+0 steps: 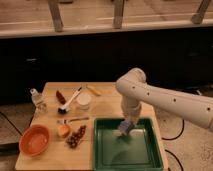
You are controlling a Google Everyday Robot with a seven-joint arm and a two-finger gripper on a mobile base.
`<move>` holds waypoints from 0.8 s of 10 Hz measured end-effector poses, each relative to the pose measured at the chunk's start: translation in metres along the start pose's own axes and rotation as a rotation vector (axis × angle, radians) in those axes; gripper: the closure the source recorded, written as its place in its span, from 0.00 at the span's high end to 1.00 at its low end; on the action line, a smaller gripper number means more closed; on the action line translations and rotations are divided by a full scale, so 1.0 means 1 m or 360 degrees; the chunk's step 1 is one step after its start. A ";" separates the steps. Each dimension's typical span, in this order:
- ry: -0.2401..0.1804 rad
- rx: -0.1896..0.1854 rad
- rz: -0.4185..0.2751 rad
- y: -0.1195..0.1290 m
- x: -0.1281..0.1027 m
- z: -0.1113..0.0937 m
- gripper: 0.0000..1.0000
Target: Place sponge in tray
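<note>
the wooden table (107, 106) carries the green tray (131, 152) at its 5 o'clock corner, the tray's long rim running beside the table's right edge. the white arm (165, 100) reaches in from 3 o'clock, bends at a rounded elbow above the table's far right part and drops down to the gripper (127, 123), which hangs over the tray's far half, toward 12 o'clock of the tray. the jaws are closed narrowly on the sponge (123, 130), a pale blue-grey block held at their tip, tilted, over the tray floor (whether its lower corner touches the green surface i cannot tell). the rest of the tray floor shows bare green.

on the left half of the table, well apart from the tray: an orange bowl (34, 140) at 8 o'clock near the front left corner; a white-handled dish brush (70, 101) lying slantwise at 11 o'clock, its dark head toward the front; a small white round container (83, 101) just beside the brush handle; a clear bottle (37, 99) at 10 o'clock by the left edge; a dark red item (60, 95) behind the brush; and a yellow elongated item (93, 90) at 12 o'clock near the back edge. between bowl and tray sit a small orange piece (63, 130) and a dark clustered thing (76, 138), with a thin utensil (74, 120) just behind them.
</note>
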 end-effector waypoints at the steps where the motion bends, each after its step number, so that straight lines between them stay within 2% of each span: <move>1: 0.0000 -0.0001 -0.0014 -0.001 0.000 -0.001 0.21; 8: 0.0008 -0.0012 -0.0077 -0.003 -0.002 -0.004 0.15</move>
